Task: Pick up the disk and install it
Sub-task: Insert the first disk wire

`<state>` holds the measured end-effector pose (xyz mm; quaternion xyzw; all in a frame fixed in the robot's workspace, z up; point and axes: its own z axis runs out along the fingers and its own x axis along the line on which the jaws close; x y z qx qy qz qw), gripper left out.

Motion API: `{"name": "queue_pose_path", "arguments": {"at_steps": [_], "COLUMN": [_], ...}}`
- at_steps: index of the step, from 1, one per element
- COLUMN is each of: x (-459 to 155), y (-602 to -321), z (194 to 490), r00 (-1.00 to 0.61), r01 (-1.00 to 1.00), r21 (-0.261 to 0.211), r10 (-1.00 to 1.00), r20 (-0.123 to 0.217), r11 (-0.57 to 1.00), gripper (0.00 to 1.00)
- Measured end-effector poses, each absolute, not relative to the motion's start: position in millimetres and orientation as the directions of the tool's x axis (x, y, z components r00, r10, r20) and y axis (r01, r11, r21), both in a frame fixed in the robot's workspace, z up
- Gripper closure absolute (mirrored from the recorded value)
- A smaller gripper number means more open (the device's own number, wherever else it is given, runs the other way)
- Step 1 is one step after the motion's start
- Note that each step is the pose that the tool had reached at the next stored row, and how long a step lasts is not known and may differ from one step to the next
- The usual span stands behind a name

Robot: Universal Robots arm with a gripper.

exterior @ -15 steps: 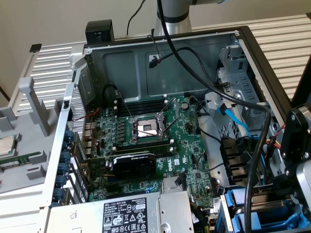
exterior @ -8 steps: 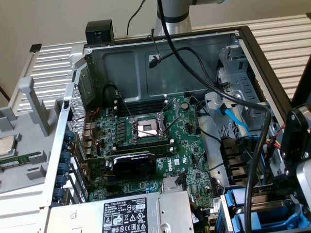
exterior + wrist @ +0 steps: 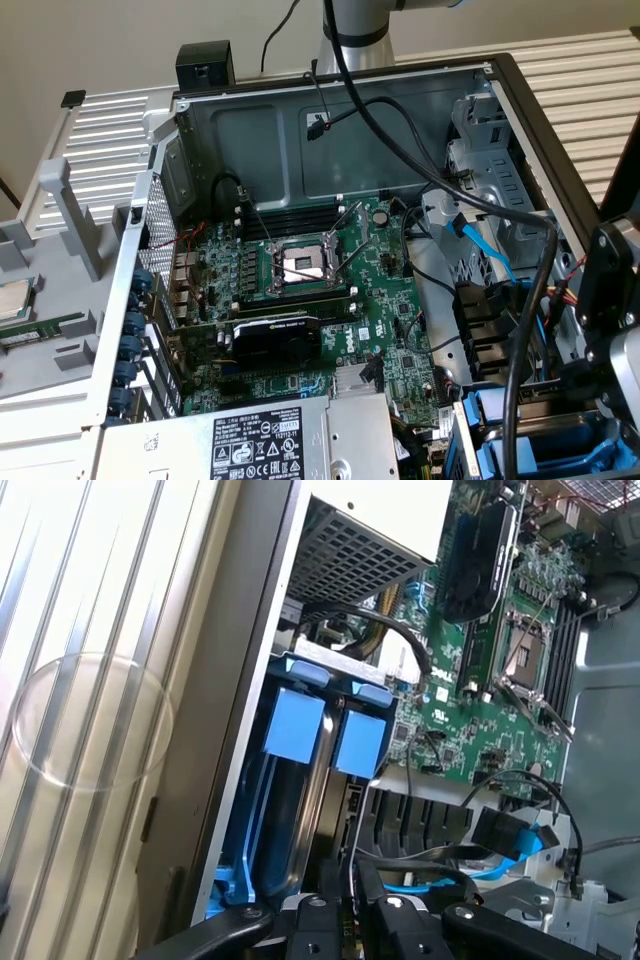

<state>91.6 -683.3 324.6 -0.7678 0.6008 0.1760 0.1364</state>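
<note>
Hand (image 3: 352, 922) over drive bay (image 3: 232, 880), two blue carriers (image 3: 296, 726)

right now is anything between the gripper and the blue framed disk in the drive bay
Nothing visible does. The gripper sits right at the end of the disk in its blue frame. The black cables lie beside it, toward the motherboard, not across it.

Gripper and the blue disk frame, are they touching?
Cannot tell. Wrist view: the gripper sits near the disk's blue frame, but where they might meet is hidden.
</note>
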Motion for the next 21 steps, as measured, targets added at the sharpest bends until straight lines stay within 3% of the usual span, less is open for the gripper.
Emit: {"name": "queue_pose_path", "arguments": {"at_steps": [21], "x": [91.6], "y": [-683.2], "z": [333.4], "r00": [0.214], "r01": [-0.971], "r21": [0.009], "r10": [-0.877], "r20": [-0.431], "r11": [-0.241], "gripper": [0.84]}}
